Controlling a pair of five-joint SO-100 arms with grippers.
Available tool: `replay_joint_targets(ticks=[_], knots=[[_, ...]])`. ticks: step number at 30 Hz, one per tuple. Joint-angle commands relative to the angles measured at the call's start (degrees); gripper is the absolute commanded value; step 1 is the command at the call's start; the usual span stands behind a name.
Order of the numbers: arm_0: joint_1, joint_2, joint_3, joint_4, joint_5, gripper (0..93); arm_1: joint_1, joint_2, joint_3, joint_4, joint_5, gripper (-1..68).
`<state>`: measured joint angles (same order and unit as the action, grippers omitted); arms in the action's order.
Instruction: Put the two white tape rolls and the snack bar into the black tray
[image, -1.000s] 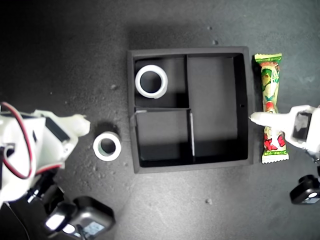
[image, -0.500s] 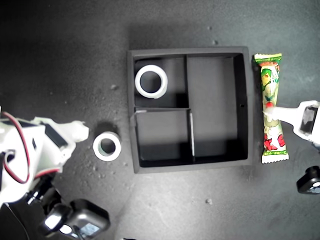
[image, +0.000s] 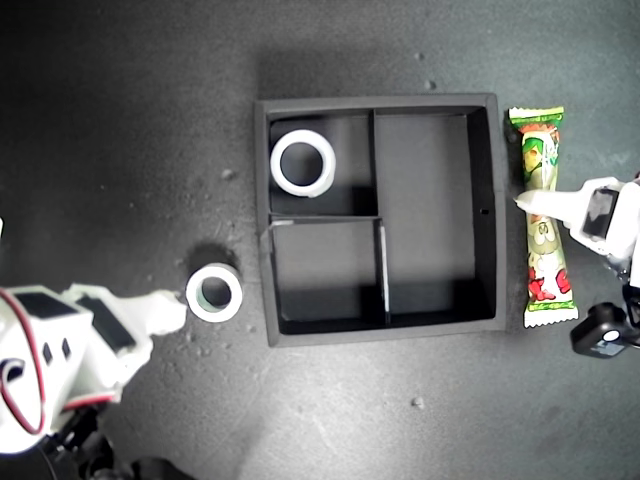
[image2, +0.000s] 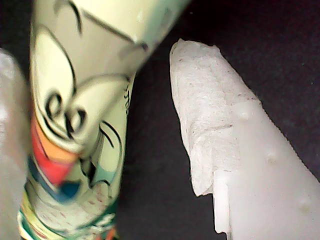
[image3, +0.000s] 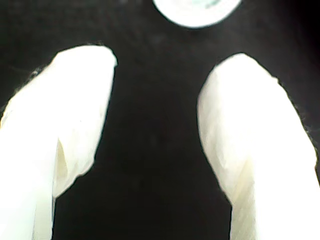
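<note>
Snack bar (image: 541, 215): glossy, crimped wrapper

No readable text, brand, number or sign is being shown anywhere. The snack bar (image: 541, 215) wrapper is carrying only cartoon figures and red marks too small and blurred to be read, in the exterior view and the first wrist view alike.

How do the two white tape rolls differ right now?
Place: the larger roll lies inside a small compartment of the tray; the smaller roll lies on the table outside it, off the tray's side toward the exterior view's left.
Size: the roll in the tray looks slightly bigger.
Core: the smaller roll shows a greenish-grey inner ring; the larger looks white throughout.
Both lie flat, open centres up.
</note>
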<state>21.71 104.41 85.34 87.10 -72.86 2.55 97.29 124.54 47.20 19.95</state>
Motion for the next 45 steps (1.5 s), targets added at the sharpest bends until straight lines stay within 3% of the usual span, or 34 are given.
replay_joint_targets(ticks=[1, 5, 10, 14, 17, 22, 28, 34, 45], knots=[[2.46, -0.18, -1.49, -1.32, -1.93, 13.3, 0.97, -0.88, -2.72, -0.97, -0.09, -0.1], [4.39, 0.26, 1.76, -4.31, -3.25, 13.2, 2.37, 0.18, -5.80, 4.48, 4.39, -0.2], [6.33, -1.41, 1.67, -5.98, -3.25, 13.1, 2.90, 0.44, -19.60, 21.18, 9.67, -0.3], [4.48, -0.70, 7.29, -10.90, -1.93, 13.2, 4.13, 0.44, -34.80, 35.77, 13.18, -0.3], [2.46, 0.09, 12.48, -15.91, -0.97, 13.3, 5.36, -0.26, -44.38, 38.50, 18.81, -0.4], [0.70, -1.58, 14.15, -18.28, 0.35, 13.5, 6.42, -0.53, -47.46, 30.50, 31.11, -0.4], [-1.05, -2.20, 16.44, -21.36, 0.97, 14.0, 1.32, -3.69, -44.12, 17.75, -2.02, -0.4], [-1.85, -1.85, 20.21, -26.72, 0.18, 14.6, 2.64, -4.48, -36.83, -0.18, -18.90, -0.4], [-2.72, -3.52, 25.93, -34.45, -0.70, 14.8, 5.54, -16.70, -46.85, -5.98, -22.06, -0.4]])
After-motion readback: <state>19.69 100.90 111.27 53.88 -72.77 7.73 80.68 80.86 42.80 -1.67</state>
